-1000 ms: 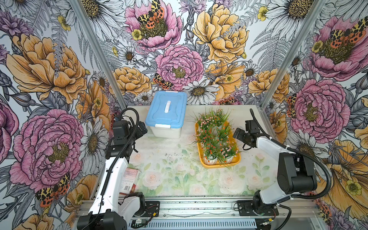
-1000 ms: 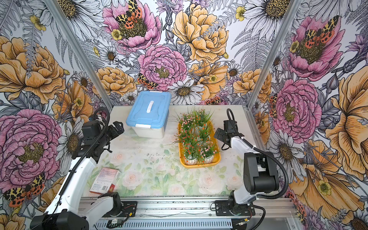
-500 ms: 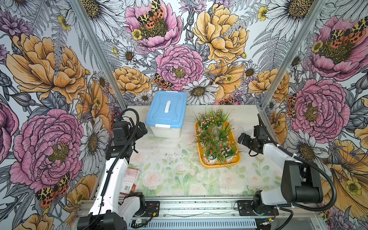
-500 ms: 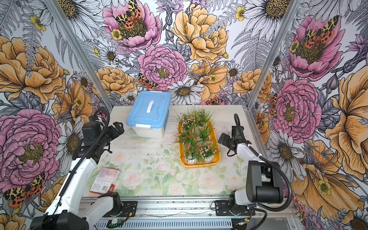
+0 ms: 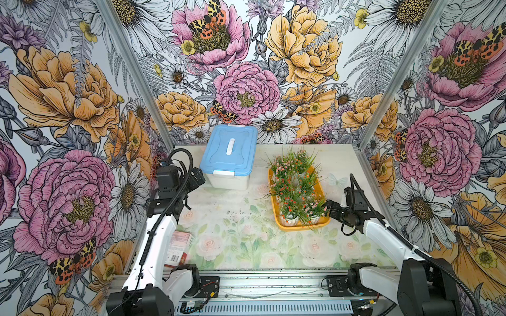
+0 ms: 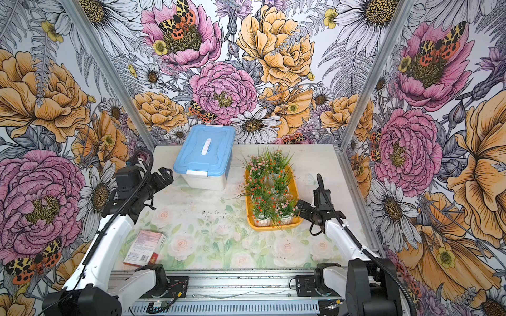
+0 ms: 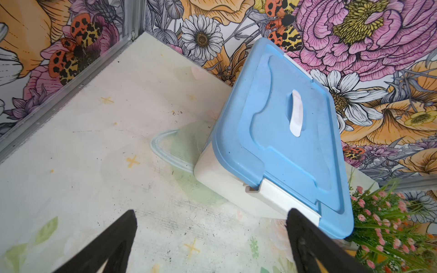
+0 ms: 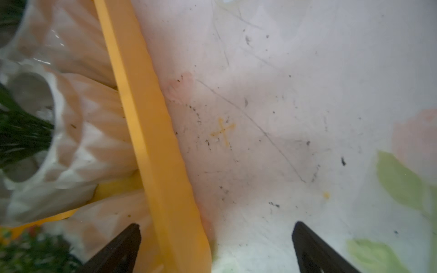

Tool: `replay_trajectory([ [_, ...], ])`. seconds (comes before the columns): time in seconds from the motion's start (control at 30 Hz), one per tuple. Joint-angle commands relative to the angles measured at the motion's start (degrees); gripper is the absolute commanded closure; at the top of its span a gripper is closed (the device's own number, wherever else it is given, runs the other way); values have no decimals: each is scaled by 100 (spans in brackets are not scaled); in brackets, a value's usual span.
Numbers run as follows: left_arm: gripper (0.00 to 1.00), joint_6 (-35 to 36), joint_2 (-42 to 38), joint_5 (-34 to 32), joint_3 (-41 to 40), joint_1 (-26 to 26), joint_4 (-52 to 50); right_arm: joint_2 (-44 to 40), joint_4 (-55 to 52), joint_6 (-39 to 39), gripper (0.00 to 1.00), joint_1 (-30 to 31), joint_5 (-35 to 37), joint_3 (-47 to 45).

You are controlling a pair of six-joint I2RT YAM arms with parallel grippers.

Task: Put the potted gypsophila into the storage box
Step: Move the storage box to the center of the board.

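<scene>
Looks down in both top views from high over the front edge, steeply, onto the whole table. Faces the blue-lidded box from the left wrist, slanting down, fairly near. Hangs very close over the storage box rim from the right wrist. Shares both boxes with both top views.

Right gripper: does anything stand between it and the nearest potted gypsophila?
Only the low yellow rim of the storage box lies between the open right gripper and the nearest potted gypsophila; nothing else is visible there.
</scene>
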Motion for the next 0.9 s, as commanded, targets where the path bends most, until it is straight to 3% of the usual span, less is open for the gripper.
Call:
replay_trajectory([
  [0.0,1,76,-11,153,146,-95,76,58,-597,233,1,298,702,0],
  [0.17,1,107,8,274,177,-125,79,141,-763,600,0,802,631,-154],
  [0.6,1,255,-32,666,177,-130,73,-99,-768,1293,0,2834,933,-430],
  [0.87,1,386,-278,731,70,-127,17,231,-746,1546,1,4119,1299,-286],
])
